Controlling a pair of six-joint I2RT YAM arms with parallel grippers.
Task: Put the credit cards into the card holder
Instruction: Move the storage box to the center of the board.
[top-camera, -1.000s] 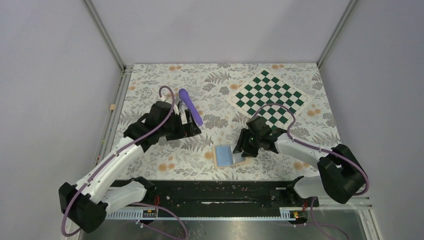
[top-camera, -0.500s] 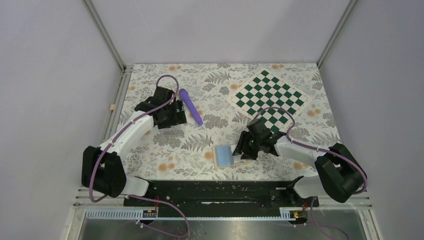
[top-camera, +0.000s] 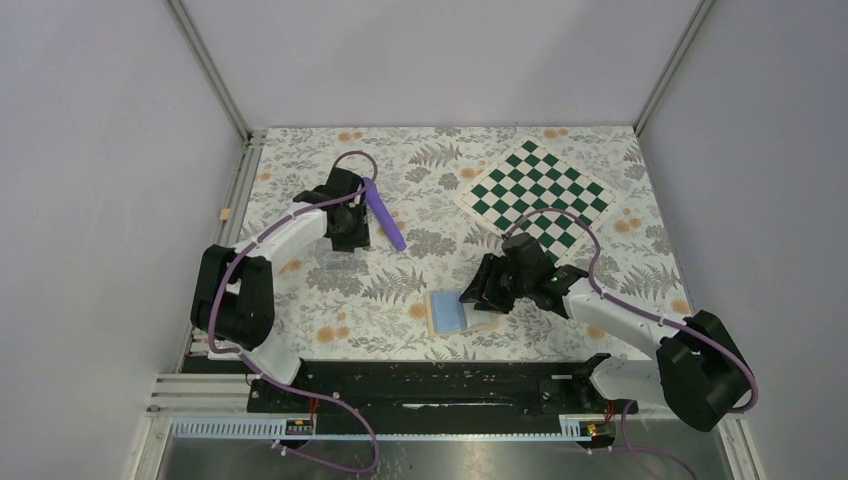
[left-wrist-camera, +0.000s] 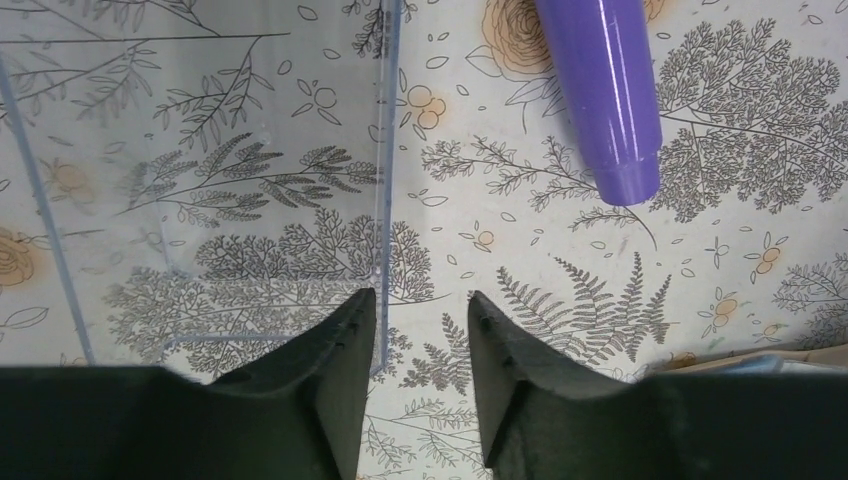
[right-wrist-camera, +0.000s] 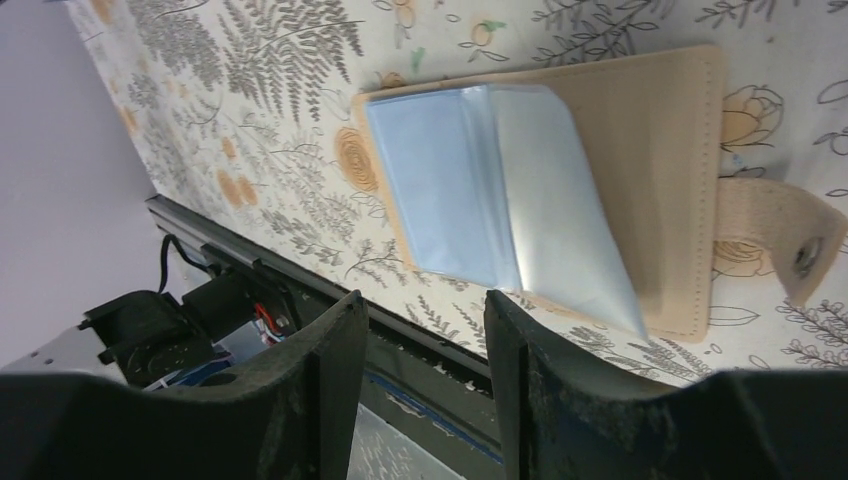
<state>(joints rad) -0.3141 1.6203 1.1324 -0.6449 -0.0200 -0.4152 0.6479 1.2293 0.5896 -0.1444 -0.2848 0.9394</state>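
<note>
**Counter (top-camera: 430, 190) inventory; all positions are given from the card holder (top-camera: 455, 312).**

- One card holder, lying open, showing two blue-grey panels (right-wrist-camera: 440, 185) and one strap tab (right-wrist-camera: 770, 235).
- One checkered board (top-camera: 540, 195), beyond the holder and to its right.
- One purple cylinder (top-camera: 382, 213), beyond the holder and to its left.
- One clear plastic box (top-camera: 338, 258), well left of the holder.
- One small tan block (top-camera: 227, 214), the item farthest left of the holder.
- Two arms with one gripper each: the left gripper (top-camera: 348, 238) is well left of the holder, and the right gripper (top-camera: 478, 298) is at its right edge.
</note>
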